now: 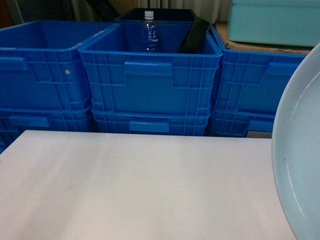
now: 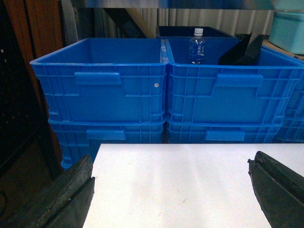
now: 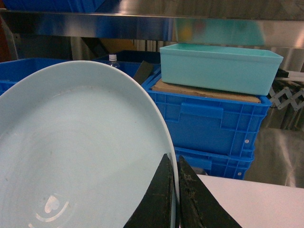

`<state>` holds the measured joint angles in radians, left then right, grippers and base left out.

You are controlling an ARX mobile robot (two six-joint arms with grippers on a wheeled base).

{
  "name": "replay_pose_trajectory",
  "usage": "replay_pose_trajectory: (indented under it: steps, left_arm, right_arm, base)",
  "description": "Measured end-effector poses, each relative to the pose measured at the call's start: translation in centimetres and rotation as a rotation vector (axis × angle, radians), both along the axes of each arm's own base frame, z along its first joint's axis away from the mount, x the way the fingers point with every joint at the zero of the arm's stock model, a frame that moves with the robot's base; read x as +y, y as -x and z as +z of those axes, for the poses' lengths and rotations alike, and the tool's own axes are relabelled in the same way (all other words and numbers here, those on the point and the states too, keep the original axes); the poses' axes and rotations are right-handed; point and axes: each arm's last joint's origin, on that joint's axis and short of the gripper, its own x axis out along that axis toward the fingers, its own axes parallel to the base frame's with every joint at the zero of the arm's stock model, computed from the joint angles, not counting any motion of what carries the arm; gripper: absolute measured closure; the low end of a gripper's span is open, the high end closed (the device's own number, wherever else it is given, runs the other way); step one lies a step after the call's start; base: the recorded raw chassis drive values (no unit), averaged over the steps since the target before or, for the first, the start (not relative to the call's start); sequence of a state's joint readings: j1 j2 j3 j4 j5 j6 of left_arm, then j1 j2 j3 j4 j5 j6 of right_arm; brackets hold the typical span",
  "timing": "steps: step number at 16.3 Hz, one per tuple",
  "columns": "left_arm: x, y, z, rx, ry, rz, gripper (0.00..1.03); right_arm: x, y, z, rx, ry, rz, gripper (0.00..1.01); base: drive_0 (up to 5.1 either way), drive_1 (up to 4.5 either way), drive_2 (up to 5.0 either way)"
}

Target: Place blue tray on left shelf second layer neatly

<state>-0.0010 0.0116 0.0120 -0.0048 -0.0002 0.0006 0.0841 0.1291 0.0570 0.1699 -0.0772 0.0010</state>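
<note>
The blue tray (image 3: 80, 152) is a pale sky-blue dish held on edge, filling the left of the right wrist view. In the head view it rises at the far right edge as the blue tray (image 1: 300, 150). My right gripper (image 3: 173, 159) is shut on its rim, one black finger on each side. My left gripper (image 2: 171, 164) stands open and wide over the white table (image 2: 180, 190), nothing between its fingers (image 2: 71, 190). A shiny steel shelf rail (image 3: 142, 23) runs above the crates; I cannot tell if it is the left shelf. Neither gripper shows in the head view.
Stacked dark-blue ribbed crates (image 1: 150, 85) line the far side of the white table (image 1: 140, 185). The middle crate holds a water bottle (image 1: 149, 32) and a black slab (image 1: 195, 35). A teal bin (image 3: 218, 66) sits on cardboard atop the right crates.
</note>
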Motion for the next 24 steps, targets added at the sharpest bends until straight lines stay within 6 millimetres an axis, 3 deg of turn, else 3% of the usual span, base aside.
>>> replay_pose_trajectory:
  steps: [24]
  left_arm:
    - [0.01,0.0,0.0,0.0,0.0,0.001,0.05]
  right_arm:
    - [0.0,0.0,0.0,-0.002,0.002,0.0,0.99]
  base:
    - [-1.2,-1.25,-1.2]
